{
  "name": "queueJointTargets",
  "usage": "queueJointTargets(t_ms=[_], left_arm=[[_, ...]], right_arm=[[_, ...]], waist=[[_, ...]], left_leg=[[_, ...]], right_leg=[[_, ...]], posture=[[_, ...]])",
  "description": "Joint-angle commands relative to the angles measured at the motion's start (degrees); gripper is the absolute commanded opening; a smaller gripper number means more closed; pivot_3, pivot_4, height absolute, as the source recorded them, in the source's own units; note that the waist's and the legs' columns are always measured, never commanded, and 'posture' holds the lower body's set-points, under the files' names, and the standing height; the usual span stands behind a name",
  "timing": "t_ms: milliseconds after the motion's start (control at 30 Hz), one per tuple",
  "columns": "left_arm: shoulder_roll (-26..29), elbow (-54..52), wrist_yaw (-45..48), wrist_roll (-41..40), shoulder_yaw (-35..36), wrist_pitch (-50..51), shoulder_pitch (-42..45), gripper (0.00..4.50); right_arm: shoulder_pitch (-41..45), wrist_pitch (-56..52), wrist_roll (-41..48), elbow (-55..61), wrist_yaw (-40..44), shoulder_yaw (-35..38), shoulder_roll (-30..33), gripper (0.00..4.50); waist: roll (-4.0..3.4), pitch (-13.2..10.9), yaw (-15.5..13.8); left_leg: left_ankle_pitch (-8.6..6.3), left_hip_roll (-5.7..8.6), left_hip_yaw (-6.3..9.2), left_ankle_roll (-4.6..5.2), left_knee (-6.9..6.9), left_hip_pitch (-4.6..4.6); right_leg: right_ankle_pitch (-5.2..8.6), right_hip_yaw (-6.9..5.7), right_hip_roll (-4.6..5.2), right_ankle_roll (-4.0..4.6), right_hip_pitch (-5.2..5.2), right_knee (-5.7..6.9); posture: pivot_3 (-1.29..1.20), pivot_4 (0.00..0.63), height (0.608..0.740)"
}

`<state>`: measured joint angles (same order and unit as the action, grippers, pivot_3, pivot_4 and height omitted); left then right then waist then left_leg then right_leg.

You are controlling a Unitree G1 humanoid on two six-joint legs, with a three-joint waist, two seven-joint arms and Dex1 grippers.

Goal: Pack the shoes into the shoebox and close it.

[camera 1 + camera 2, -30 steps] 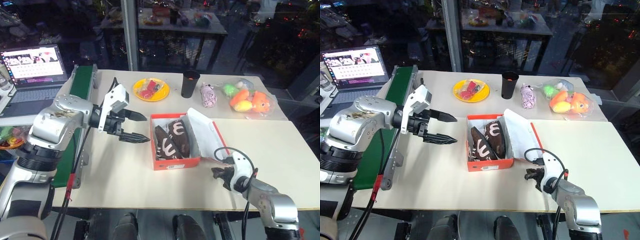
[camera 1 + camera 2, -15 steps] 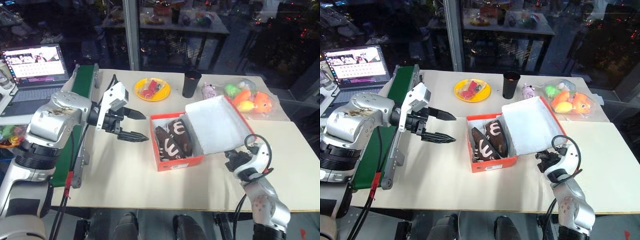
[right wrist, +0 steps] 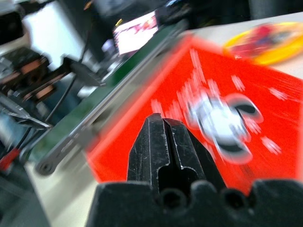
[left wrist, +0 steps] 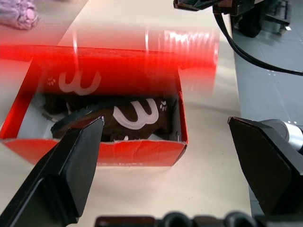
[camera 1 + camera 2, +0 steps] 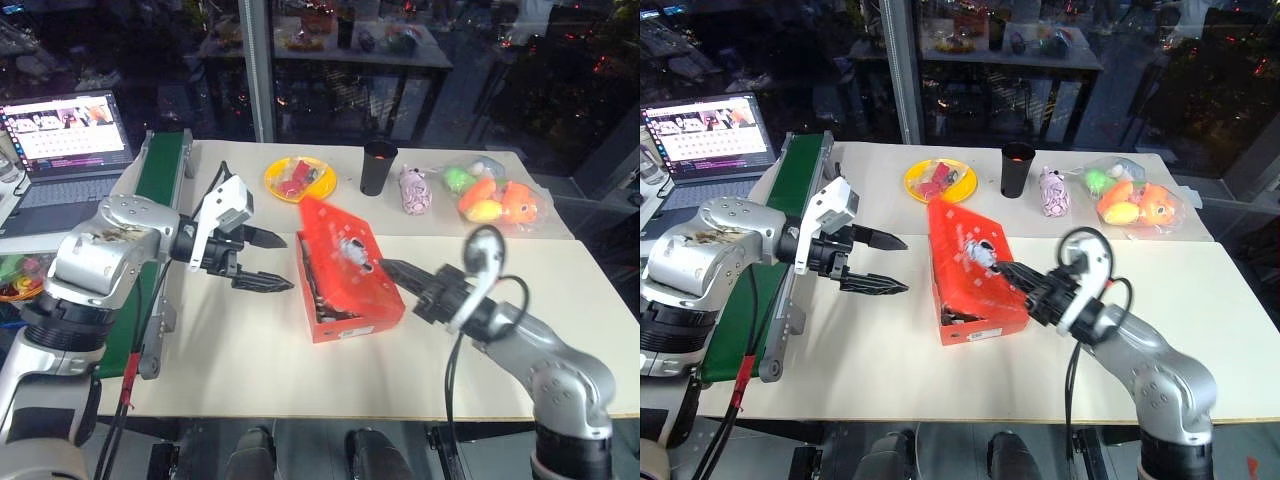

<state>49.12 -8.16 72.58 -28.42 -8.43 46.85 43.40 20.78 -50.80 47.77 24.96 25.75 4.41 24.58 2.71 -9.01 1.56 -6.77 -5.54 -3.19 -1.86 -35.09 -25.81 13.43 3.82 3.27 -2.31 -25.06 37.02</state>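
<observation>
**A:** So what's the setup here? Looks like a lab at night.

**B:** Pretty much. There's a pale cream table (image 5: 250, 340) pushed up against big dark windows (image 5: 480, 70), and through the glass there's another table with clutter on it. Off to the robot's left sits an open laptop (image 5: 60, 130) with a lit screen, and a green conveyor strip (image 5: 160, 180) runs along that edge of the table.

**A:** And on the table itself?

**B:** Along the far side: a yellow plate (image 5: 300, 178) with something red on it, a black cup (image 5: 377, 168), a pink plush toy (image 5: 414, 190), and a clear bag of colourful toy fruit (image 5: 495, 200). The red-orange shoebox (image 5: 345, 275) is in the middle, nearer the front edge. Its lid (image 5: 970, 250) is tilted down over the box, partway shut, cartoon figure facing up.

**A:** Shoes in there?

**B:** Yep, the left wrist view looks right under the lid and the dark brown shoes (image 4: 128, 116) with their white curvy markings are lying inside.

**A:** Grippers?

**B:** The right gripper (image 5: 390, 268) has its fingers pressed together, and the tip is against the top of the lid, on the box's right side. The left gripper (image 5: 265, 262) hangs just left of the box with its fingers spread wide, holding nothing and not touching it.
</observation>
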Motion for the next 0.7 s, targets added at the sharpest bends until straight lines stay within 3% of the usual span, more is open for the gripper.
queueJointTargets(t_ms=[33,200,367,600,700], left_arm=[[0.66,-4.07,-2.56,-1.73,3.29,2.01,-1.45,4.50],[0.90,-7.68,-6.17,-3.44,5.76,4.50,-4.65,4.50],[1.35,-11.07,-9.75,-4.73,7.88,6.08,-8.12,4.50],[0.76,-12.60,-12.73,-5.03,8.72,6.12,-10.88,4.50],[-0.45,-11.38,-14.34,-3.40,7.87,3.60,-11.48,4.50]], right_arm=[[10.00,2.78,-11.16,-12.18,4.22,-11.76,1.10,0.06],[19.22,7.41,-20.27,-26.46,10.81,-21.15,-1.19,0.06],[20.86,12.19,-28.24,-38.12,13.81,-25.76,-3.51,0.06],[17.13,15.84,-32.30,-36.53,14.24,-24.88,-4.03,0.06],[16.78,14.77,-28.73,-28.56,13.05,-18.07,-4.08,0.79]], waist=[[0.00,0.00,0.08],[0.01,0.00,-0.11],[0.01,0.00,-0.46],[0.09,0.08,-0.66],[0.09,0.08,-0.76]], left_leg=[[0.00,0.00,0.00,0.00,0.00,0.00],[-0.01,0.00,0.01,0.03,0.00,-0.13],[-0.03,0.00,0.01,0.06,-0.01,-0.20],[-0.10,0.00,-0.02,-0.05,-0.01,0.35],[-0.11,0.00,-0.04,-0.07,0.03,0.41]], right_leg=[[0.00,0.00,0.00,0.00,0.00,0.00],[-0.04,-0.02,-0.01,-0.04,-0.10,0.01],[-0.25,-0.05,-0.01,-0.28,-0.14,0.01],[0.02,-0.04,0.01,0.01,0.32,0.03],[0.04,-0.04,0.02,0.02,0.36,0.02]], posture=[[0.00,0.150,0.736],[0.00,0.150,0.736],[0.00,0.150,0.736],[0.00,0.150,0.736],[0.00,0.150,0.736]])
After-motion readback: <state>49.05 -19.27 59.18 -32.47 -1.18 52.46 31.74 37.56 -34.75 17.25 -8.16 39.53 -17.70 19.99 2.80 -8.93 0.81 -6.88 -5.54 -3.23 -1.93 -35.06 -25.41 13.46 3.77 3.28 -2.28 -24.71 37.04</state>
